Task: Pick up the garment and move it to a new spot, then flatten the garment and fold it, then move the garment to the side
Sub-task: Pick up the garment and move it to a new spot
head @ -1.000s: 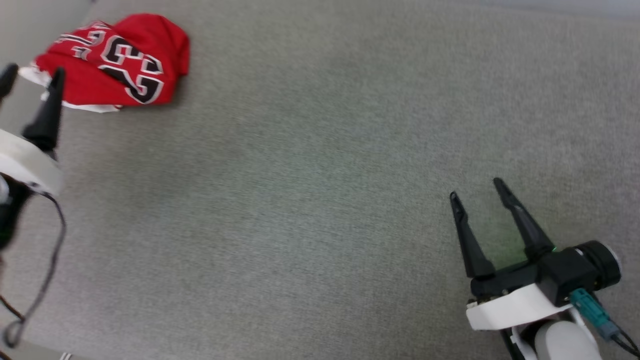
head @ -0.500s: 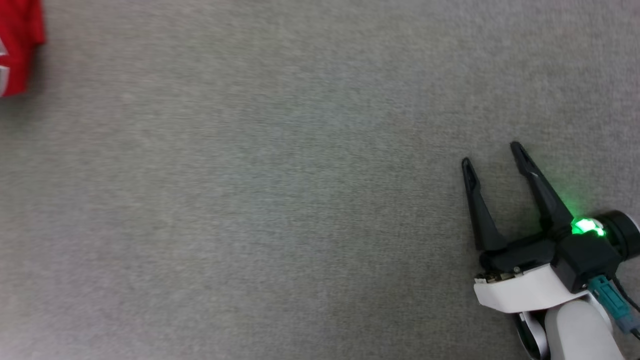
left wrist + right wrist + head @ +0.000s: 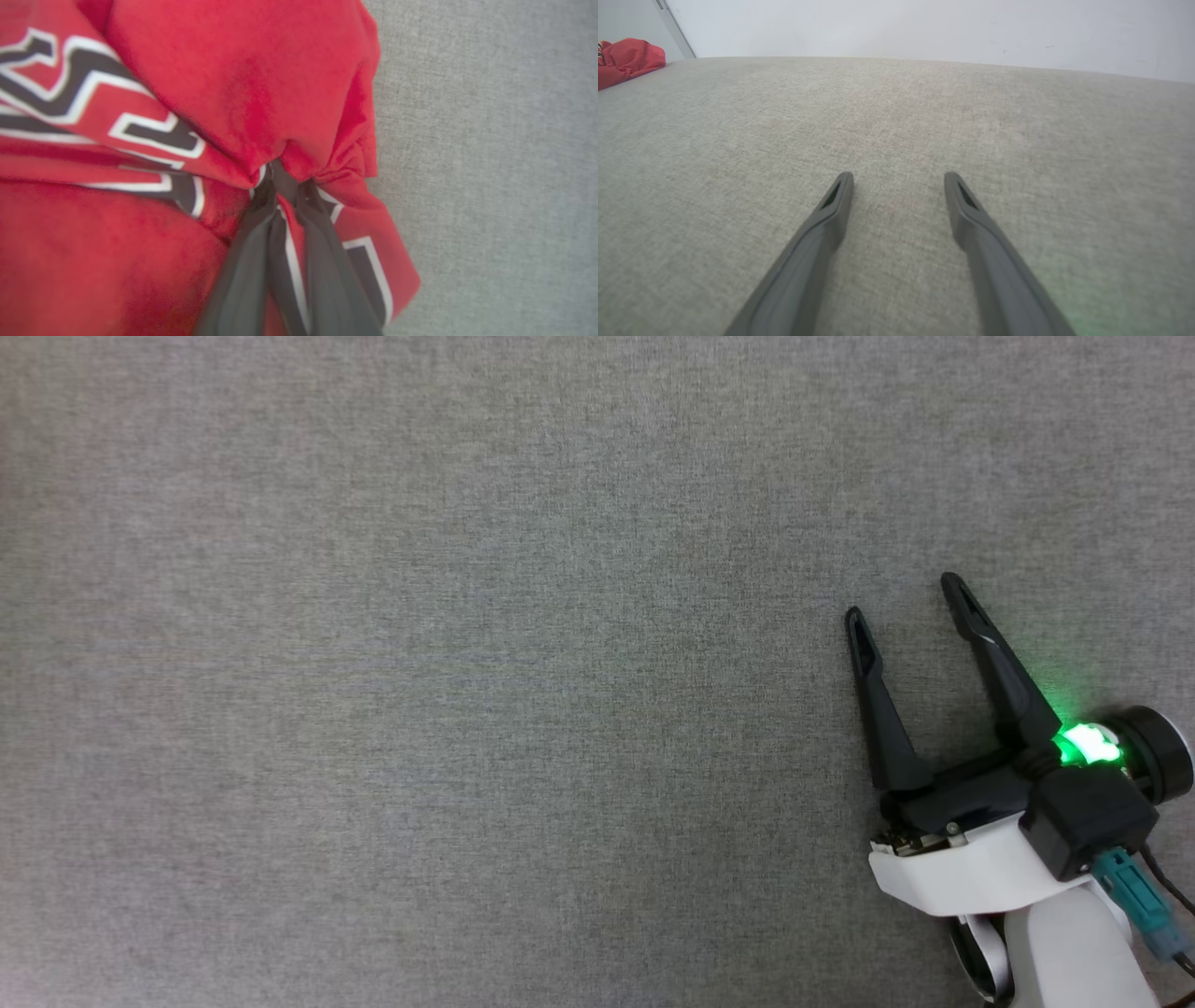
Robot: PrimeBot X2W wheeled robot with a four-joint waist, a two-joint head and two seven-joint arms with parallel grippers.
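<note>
The garment point(image 3: 243, 88) is a crumpled red jersey with black, white-outlined lettering, lying on grey fabric. In the left wrist view my left gripper point(image 3: 282, 179) is shut on a pinched fold of it, the cloth bunching around the fingertips. A small red corner of the garment point(image 3: 626, 58) shows at the far left of the right wrist view. My right gripper point(image 3: 904, 595) stands open over bare grey surface at the lower right of the head view, a green light glowing on its wrist. Its fingers point(image 3: 831, 205) hold nothing.
A grey woven surface point(image 3: 467, 663) spreads across the head view. A pale wall point(image 3: 924, 28) rises behind the surface's far edge in the right wrist view.
The head camera swung right, so the garment and left gripper slid out of its picture. The right gripper has closed to about half open.
</note>
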